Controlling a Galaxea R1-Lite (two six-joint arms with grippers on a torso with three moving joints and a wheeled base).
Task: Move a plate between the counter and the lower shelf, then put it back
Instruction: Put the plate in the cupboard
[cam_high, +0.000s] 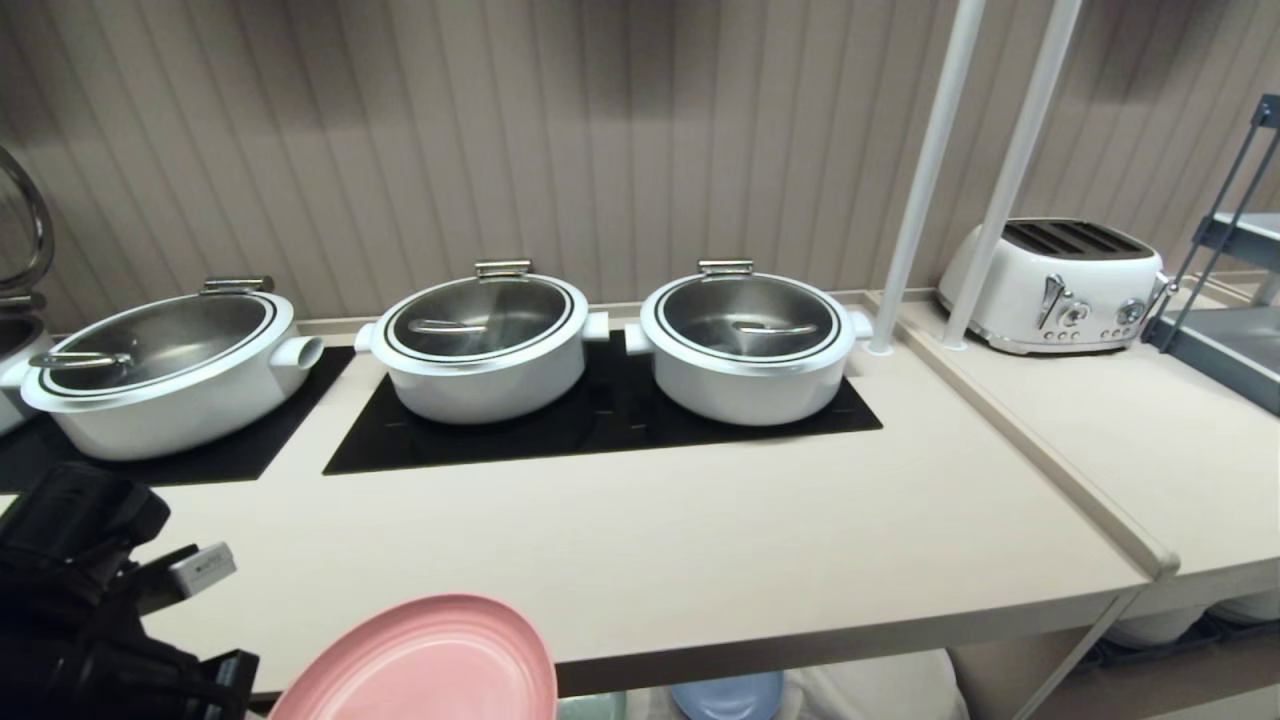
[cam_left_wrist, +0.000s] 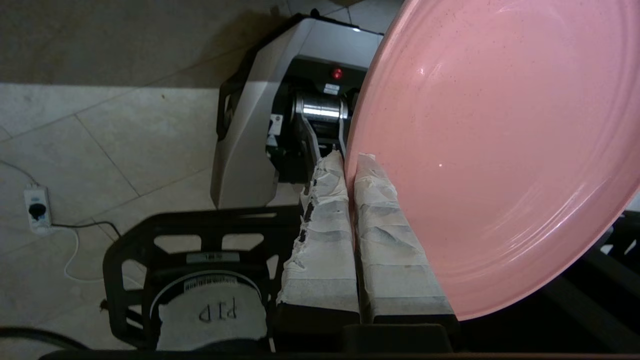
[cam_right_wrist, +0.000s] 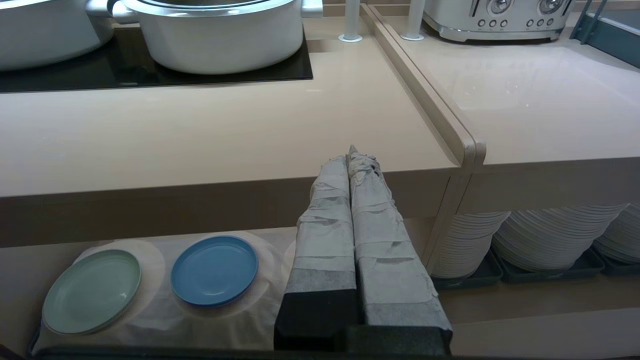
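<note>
The pink plate (cam_high: 425, 660) hangs tilted in the air just in front of the beige counter (cam_high: 700, 540), at its front edge. My left gripper (cam_left_wrist: 350, 160) is shut on the plate's (cam_left_wrist: 490, 150) rim, one taped finger on each face; the left arm shows dark at the head view's lower left. The lower shelf (cam_right_wrist: 150, 320), draped in white cloth, lies under the counter (cam_right_wrist: 200, 135). My right gripper (cam_right_wrist: 350, 152) is parked low in front of that shelf, shut and empty.
Three lidded white pots (cam_high: 485, 345) stand on black cooktop panels. A toaster (cam_high: 1055, 285) and two white poles (cam_high: 925, 180) are at the right, with a raised ridge between the poles. A mint-green plate (cam_right_wrist: 92, 292) and blue plate (cam_right_wrist: 215, 270) lie on the shelf cloth. Stacked white plates (cam_right_wrist: 550, 240) fill the neighbouring compartment.
</note>
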